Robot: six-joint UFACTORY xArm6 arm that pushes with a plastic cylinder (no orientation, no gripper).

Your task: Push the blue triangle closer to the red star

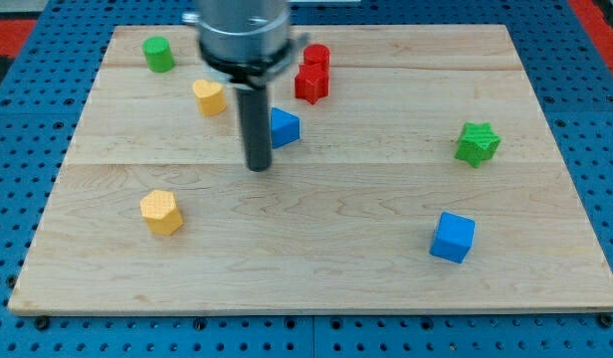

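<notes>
The blue triangle (284, 127) lies on the wooden board (316, 249), a little above the middle. The red star (310, 84) sits just above and to the right of it, a short gap apart, with a red cylinder (316, 56) touching its top. My tip (258, 167) is on the board at the lower left of the blue triangle, right beside it. The rod hides the triangle's left edge.
A yellow heart-like block (209, 96) lies left of the rod. A green cylinder (158, 54) is at the top left. A yellow hexagon (161, 211) is at the lower left. A green star (477, 143) is at the right. A blue cube (453, 237) is at the lower right.
</notes>
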